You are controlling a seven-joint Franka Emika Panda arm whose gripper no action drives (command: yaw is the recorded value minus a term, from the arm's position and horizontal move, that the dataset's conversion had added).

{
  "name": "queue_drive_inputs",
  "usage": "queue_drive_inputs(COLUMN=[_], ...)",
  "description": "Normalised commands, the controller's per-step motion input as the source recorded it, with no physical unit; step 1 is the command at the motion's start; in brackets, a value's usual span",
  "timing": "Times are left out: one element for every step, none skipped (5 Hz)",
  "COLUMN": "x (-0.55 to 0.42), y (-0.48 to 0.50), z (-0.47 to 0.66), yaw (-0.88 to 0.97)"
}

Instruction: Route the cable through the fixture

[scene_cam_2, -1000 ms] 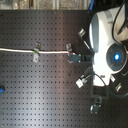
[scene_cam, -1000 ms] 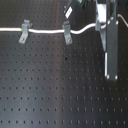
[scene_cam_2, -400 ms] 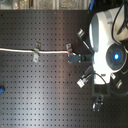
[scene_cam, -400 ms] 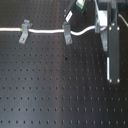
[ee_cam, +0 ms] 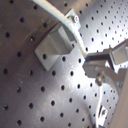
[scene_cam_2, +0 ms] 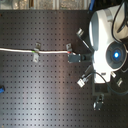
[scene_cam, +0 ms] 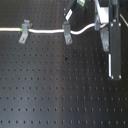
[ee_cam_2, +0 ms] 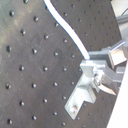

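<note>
Cable (scene_cam: 47,32) lies across the far board, seated in two clips (scene_cam: 67,33) (scene_cam: 23,31), a mid-length stretch rising rightward into the gripper (ee_cam_2: 98,79), evidently so it can be led onward. In both wrist views the fingers pinch the cord narrowly beside a third clip (ee_cam_2: 82,90), likely the next fixture.

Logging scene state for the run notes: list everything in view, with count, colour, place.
cable: one, white, runs from the first exterior view's left edge through two clips to the fingers and beyond.
clips: two show on the cable in the first exterior view, grey.
blue object: one, small, at the second exterior view's left edge; too small to identify.
board: one, black, perforated, under everything.
arm: one, white.
fingers: light grey, hold the cable mid-length.
</note>
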Motion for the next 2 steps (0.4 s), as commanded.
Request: queue_drive_inputs(x=[-0.001, -0.005], y=[0.099, 0.059], z=[0.58, 0.43], yaw=[0.0, 0.01])
